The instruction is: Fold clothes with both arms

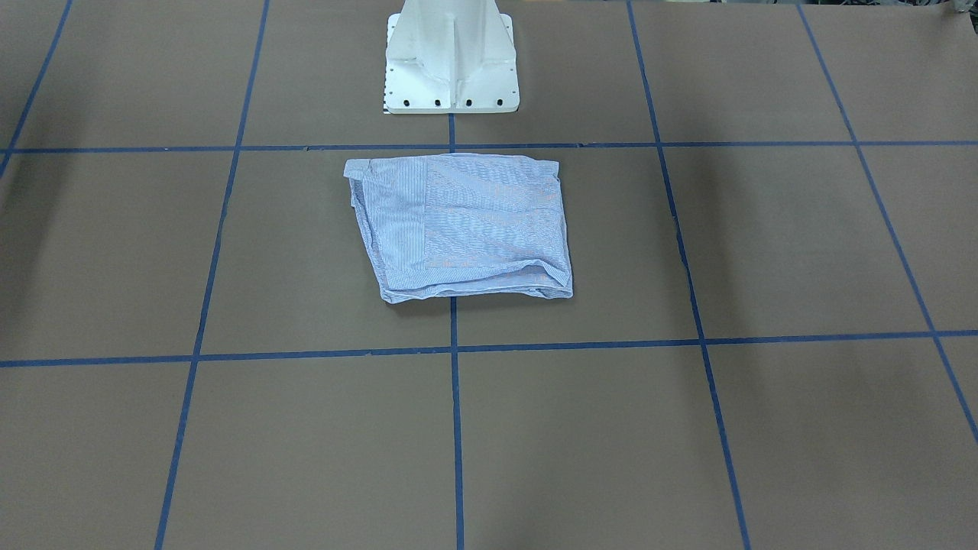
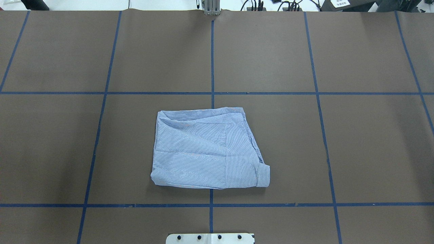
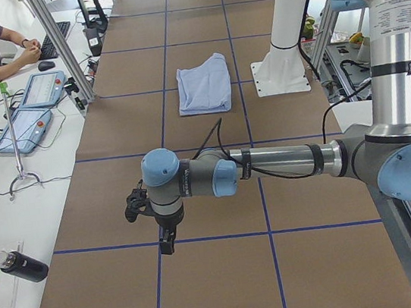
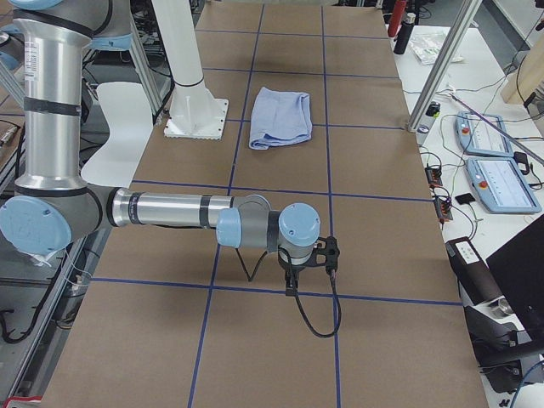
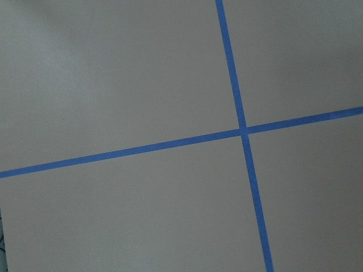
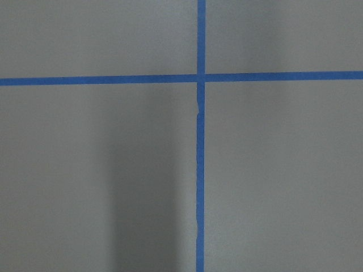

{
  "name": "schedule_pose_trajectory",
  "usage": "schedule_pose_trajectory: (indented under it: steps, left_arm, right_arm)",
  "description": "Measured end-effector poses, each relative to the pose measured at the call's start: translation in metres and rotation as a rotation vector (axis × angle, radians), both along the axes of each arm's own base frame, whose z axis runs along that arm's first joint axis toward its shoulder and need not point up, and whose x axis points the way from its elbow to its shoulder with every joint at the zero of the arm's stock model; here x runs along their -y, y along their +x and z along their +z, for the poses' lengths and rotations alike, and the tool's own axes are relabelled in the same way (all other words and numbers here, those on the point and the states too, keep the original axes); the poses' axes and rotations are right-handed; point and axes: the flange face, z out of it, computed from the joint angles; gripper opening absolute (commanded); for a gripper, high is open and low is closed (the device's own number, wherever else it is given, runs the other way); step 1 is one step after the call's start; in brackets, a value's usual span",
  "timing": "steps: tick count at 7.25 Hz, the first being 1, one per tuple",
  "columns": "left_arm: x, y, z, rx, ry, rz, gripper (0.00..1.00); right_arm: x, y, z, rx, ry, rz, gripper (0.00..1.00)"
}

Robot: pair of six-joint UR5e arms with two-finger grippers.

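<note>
Shirt [image 1: 466, 225] folded into a rough rectangle, flat on the table [image 1: 764, 252] near the white pedestal [image 1: 451, 69]. Left gripper [image 3: 166, 244] and right gripper [image 4: 291, 287] well apart from it, low over opposite table ends; cannot tell whether spread or closed

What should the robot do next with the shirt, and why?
Probably just hold position: the shirt already lies folded in a compact rectangle, and the left arm and right arm hang far from it, touching nothing.
</note>
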Motion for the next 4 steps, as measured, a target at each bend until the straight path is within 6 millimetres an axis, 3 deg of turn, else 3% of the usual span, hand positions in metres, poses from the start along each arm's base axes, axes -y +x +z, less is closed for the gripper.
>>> schedule_pose_trajectory:
  steps: [4]
  left_arm:
    - [0.0007, 0.0007, -0.0027, -0.021, -0.078, -0.110, 1.00]
  right_arm:
    - [0.0004, 0.0005, -0.0007, -0.001, 0.003, 0.001, 1.00]
